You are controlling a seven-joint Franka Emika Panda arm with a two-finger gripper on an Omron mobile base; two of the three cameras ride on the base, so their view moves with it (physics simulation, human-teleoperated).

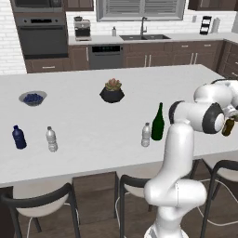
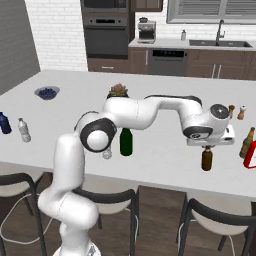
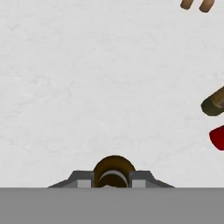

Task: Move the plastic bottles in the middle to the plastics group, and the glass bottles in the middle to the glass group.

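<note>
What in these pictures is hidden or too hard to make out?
- Small clear bottle, right base view: mostly behind the arm's elbow.
- Amber bottle, left base view: partly behind the arm.
- Red thing, right base view: cut by the edge.
- Gripper, hand view: fingertips cut off, bottle between them; grip unclear.

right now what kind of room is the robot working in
A home kitchen, rendered rather than real: a built-in wall oven, a sink with a tall faucet under a window, a dishwasher, and a white island counter with dark stools.

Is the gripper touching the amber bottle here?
Touching: in the hand view, the gripper has a finger pressed against each side of the amber bottle.
</note>
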